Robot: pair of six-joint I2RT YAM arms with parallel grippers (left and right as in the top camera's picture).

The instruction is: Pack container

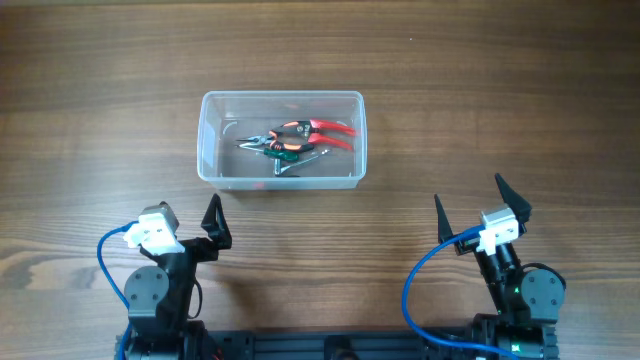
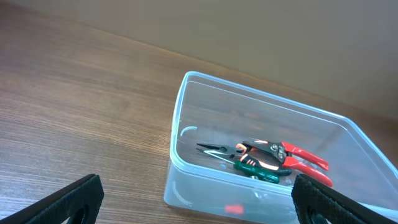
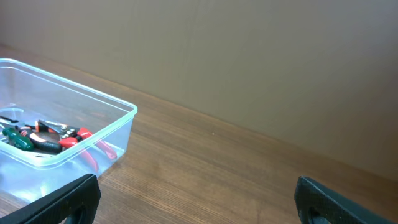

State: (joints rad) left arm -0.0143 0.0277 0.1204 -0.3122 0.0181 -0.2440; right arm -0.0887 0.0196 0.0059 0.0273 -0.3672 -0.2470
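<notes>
You can read no brand or lettering anywhere here. Whatever print sits on the tools is too small to make out. The only mark on the container [image 1: 282, 94] is a small red-orange spot [image 2: 233, 208] low on its near wall, and it is too blurred to read.

The container stands on the wooden table [image 1: 90, 90], a little left of centre and beyond both arms. Its long sides run left to right. Inside it, a bundle of hand tools lies flat on the floor, right of the middle. The red-handled pliers [image 1: 328, 128] point their handles at the right wall. The long-nose pliers [image 1: 254, 144] aim their dark tips at the left wall. A green-handled tool [image 1: 286, 154] lies against them on the near side.

Your left gripper [image 2: 198, 182] is released, with its 2 black fingers [image 2: 68, 202] spread to the lower corners of the left wrist view. It holds nothing and touches nothing, and the container's near left corner shows between the fingers, well ahead of them.

Your right gripper [image 1: 475, 208] is also spread wide and empty. It hangs over bare wood, near the table's front edge and well apart from the container, which sits off to its left.
</notes>
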